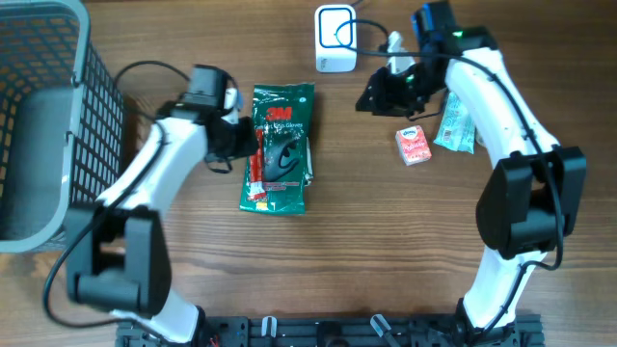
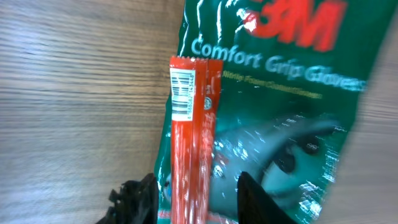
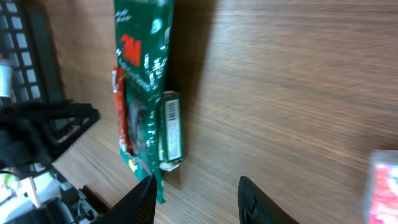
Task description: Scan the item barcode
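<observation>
A green glove pack [image 1: 285, 120] lies flat on the wooden table [image 1: 337, 251], printed side up. A smaller green packet [image 3: 171, 134] with a barcode label is tucked partly under the pack's right edge. Well to the left of the pack stands a grey wire basket [image 1: 96, 106]. Well to the right of the pack sits a small pink box [image 1: 414, 145]. A pale green sachet [image 1: 455, 125] lies just beyond the box.
</observation>
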You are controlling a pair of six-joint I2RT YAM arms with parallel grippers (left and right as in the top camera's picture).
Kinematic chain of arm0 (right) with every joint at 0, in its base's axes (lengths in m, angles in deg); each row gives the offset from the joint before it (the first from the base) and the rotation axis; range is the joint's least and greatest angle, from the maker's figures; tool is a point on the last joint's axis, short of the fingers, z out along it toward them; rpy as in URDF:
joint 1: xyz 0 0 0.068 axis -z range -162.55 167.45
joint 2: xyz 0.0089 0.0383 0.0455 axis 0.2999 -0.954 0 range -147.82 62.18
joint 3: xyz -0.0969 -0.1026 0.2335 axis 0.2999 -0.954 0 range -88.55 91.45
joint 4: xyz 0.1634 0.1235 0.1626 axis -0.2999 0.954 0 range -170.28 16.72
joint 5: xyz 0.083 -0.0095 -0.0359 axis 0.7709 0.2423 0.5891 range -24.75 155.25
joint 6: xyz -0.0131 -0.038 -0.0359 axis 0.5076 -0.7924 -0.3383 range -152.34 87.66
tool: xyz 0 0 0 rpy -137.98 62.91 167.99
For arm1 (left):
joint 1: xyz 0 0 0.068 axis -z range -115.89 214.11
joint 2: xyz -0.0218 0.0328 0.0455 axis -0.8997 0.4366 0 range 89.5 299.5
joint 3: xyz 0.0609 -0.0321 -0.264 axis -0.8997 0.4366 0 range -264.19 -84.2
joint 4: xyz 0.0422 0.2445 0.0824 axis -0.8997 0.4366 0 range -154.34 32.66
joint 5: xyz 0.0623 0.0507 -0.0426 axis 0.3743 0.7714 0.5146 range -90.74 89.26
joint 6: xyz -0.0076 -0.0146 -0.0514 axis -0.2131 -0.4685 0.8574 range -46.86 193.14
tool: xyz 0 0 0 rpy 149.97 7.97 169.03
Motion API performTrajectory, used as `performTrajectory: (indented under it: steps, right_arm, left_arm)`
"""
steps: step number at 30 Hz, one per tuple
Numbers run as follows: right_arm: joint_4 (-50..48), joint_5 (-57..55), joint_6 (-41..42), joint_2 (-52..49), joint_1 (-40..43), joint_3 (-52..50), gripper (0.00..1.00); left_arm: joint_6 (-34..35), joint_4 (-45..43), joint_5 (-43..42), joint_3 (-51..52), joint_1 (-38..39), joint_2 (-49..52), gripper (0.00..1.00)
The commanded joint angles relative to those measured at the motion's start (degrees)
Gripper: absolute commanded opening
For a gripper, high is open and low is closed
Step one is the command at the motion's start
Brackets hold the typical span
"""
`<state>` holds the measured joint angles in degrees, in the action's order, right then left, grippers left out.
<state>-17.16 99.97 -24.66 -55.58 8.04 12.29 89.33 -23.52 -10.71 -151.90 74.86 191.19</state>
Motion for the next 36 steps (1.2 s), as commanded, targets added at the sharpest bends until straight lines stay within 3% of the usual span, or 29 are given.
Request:
performTrajectory:
  steps: [1,8,21,26,32,33,35,36]
  right_arm:
    - [0.55,1.36,-1.75,0.79,0.61,0.02,0.43]
    - [0.44,1.36,-1.75,0.79,0.66,0.02,0.43]
    - [0.59,1.36,-1.70,0.79,0.66,0.02,0.43]
    - [0.39,1.31,-1.73,0.79,0.66,0.02,0.43]
    - [0.42,1.31,-1.73,0.79,0.66,0.02,0.43]
    - [0.42,1.20,-1.73,0.79,0.66,0.02,0.43]
    - [0.42,1.16,-1.75,0.79,0.66,0.02,0.44]
    - [0.44,1.16,-1.73,0.79,0.66,0.02,0.44]
  left_arm:
    - [4.74,-2.36,12.96,0.33,4.70,2.91,0.34]
    - [5.55,-5.77,21.70,0.33,9.44,4.26,0.33]
    - [8.31,-7.89,24.37,0.33,10.82,10.12,0.29]
    - [8.28,-7.74,24.37,0.33,11.28,11.93,0.17]
    - [8.28,-7.67,24.41,0.31,11.21,11.93,0.19]
    - [8.28,-7.65,24.41,0.31,11.23,11.93,0.21]
    - [8.26,-7.63,24.41,0.31,11.23,11.93,0.36]
    - [8.22,-7.63,24.41,0.28,11.23,11.89,0.36]
